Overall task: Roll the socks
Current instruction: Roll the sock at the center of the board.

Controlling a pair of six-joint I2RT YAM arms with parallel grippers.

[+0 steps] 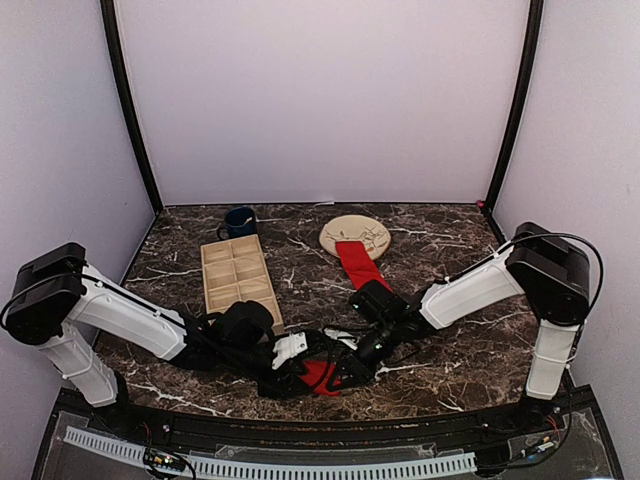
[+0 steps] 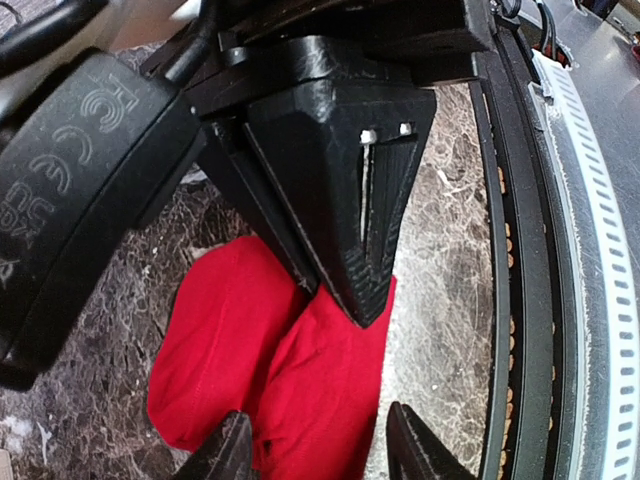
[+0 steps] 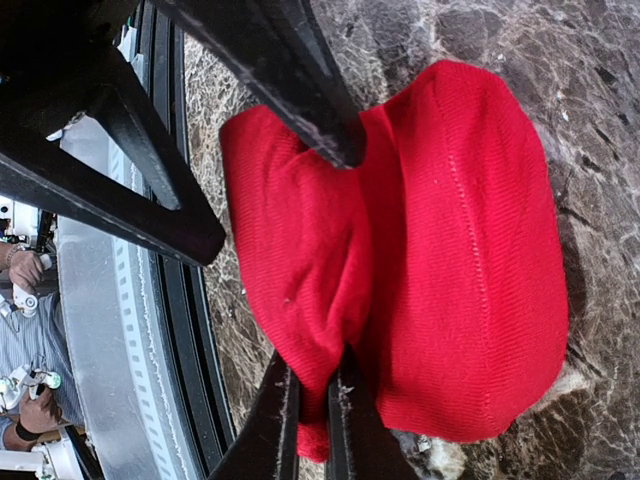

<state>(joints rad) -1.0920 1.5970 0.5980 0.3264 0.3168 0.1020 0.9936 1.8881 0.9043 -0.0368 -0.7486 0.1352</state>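
One red sock (image 3: 450, 260) lies bunched and folded on the marble table near its front edge; it also shows as a red bundle (image 1: 320, 376) in the top view. My right gripper (image 3: 312, 420) is shut on a fold of that sock at its edge. My left gripper (image 2: 318, 412) comes in from the opposite side and stands open, its fingertips (image 2: 228, 450) straddling one lobe of the sock (image 2: 300, 390). In the top view the left gripper (image 1: 305, 365) and the right gripper (image 1: 347, 366) meet over the bundle. A second red sock (image 1: 358, 263) lies flat farther back, its far end on the beige plate.
The round beige plate (image 1: 372, 230) sits at the back centre. A wooden compartment tray (image 1: 237, 280) lies to the left, with a dark blue mug (image 1: 238, 221) behind it. The table's black front rail (image 2: 520, 300) runs close beside the bundle.
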